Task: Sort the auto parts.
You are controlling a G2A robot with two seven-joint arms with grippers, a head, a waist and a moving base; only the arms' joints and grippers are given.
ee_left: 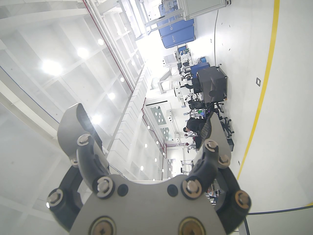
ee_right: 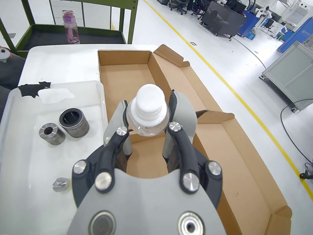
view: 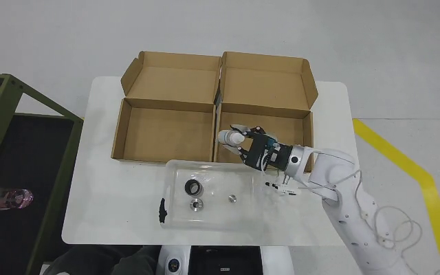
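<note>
**While the right claw hangs over a box, three metal parts wait in the tray**

Since the right claw (ee_right: 148, 103) is clamped on the white-capped clear part (ee_right: 149, 99), the step in hand looks to me like the drop-off. The part hangs over the near corner of the right-hand cardboard box (view: 275, 130), close to the wall it shares with the left-hand cardboard box (view: 165, 130).

To do it well, I'd carry the part a little further over the box floor, clear of that wall and of the clear tray (view: 206, 163) just beside it. I'd then go low before letting go. The body is round and smooth-looking, so I'd expect it to roll or bounce if dropped from height.

The top view shows the layout: two boxes side by side on the worktop (view: 117, 199), with the tray in front of them.

The right wrist view shows the grip itself, with the fingers (ee_right: 182, 108) on the clear body below the stepped cap. It also makes the tray's contents readable: a linear bearing (ee_right: 74, 123), a steel bushing (ee_right: 51, 134) touching or nearly touching it, and a small metal disc (ee_right: 61, 184) set apart.

The left wrist view shows the left claw (ee_left: 144, 118), aimed up at the hall ceiling with its jaws apart and nothing between them.
</note>
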